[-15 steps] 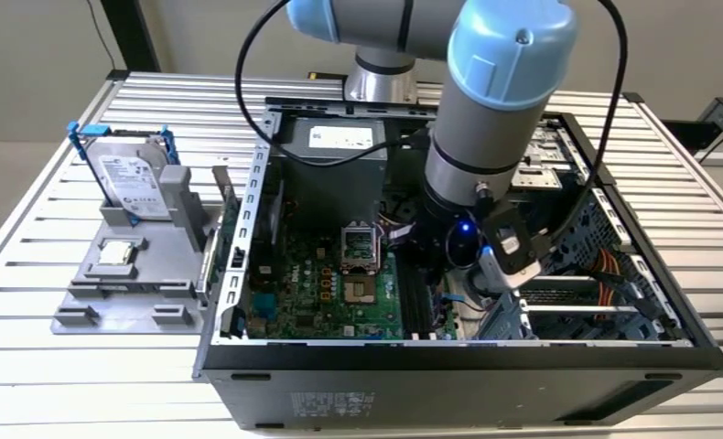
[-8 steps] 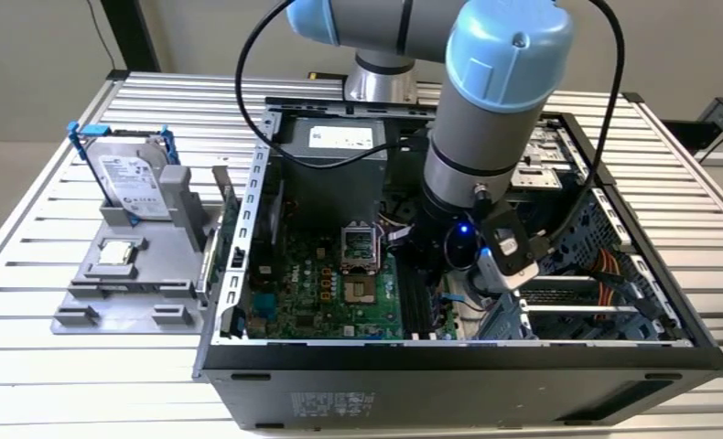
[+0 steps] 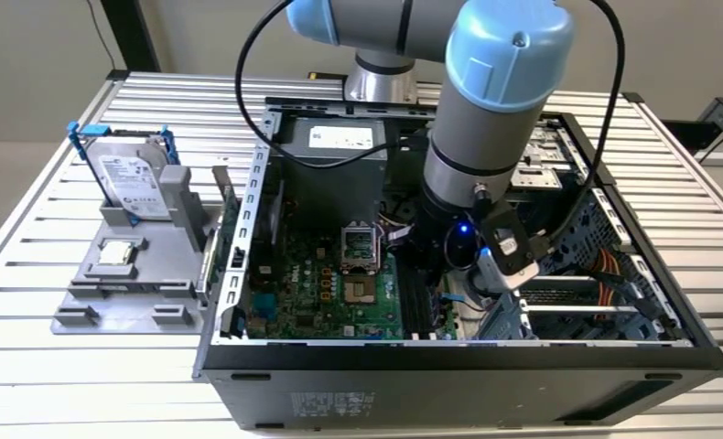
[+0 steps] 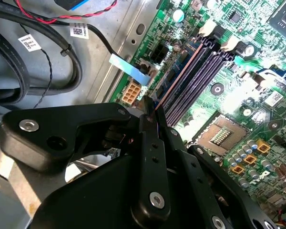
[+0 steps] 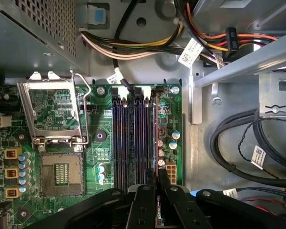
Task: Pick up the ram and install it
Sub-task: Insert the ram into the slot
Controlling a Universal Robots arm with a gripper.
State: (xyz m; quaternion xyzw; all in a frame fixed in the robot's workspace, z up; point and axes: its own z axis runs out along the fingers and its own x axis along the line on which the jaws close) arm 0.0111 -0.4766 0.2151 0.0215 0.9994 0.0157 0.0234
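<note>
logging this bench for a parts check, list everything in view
silver slatted metal table: one, under everything
black open computer case: one, mid-table
green motherboard: one, on the case floor
black memory slots: one row, beside the processor socket
silver hard drive in a blue frame: one, upright on the grey tray, exterior view's left
small square silver processor chip: one, on that tray
thin ram stick: one, edge-on over the slots, in the gripper
grey and blue robot arm: one, reaching into the case
black gripper: one, shut on the ram stick
</note>
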